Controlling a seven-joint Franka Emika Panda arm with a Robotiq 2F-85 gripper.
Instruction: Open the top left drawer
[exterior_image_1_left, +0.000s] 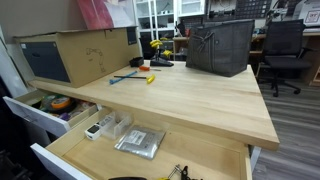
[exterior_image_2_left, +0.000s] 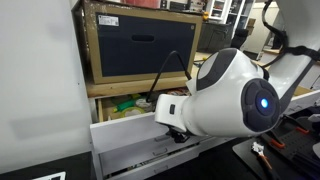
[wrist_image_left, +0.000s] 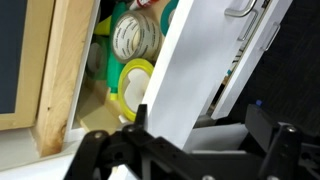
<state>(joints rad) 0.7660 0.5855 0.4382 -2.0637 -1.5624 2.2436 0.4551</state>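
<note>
Top left drawer (exterior_image_1_left: 30, 114) stands pulled out at the desk's (exterior_image_1_left: 200, 95) left front corner. In an exterior view the arm (exterior_image_2_left: 230, 95) hides part of it. Pincer (wrist_image_left: 195, 150) spread, its black fingers (wrist_image_left: 140, 118) straddling the smooth white front; contact indistinct. Round tape rolls (wrist_image_left: 135, 38) lie inside on light wood, partly cut off.

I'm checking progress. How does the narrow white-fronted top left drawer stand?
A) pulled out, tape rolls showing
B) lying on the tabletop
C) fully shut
A: the narrow white-fronted drawer juts out from under the wooden tabletop, with tape rolls visible inside.
</note>
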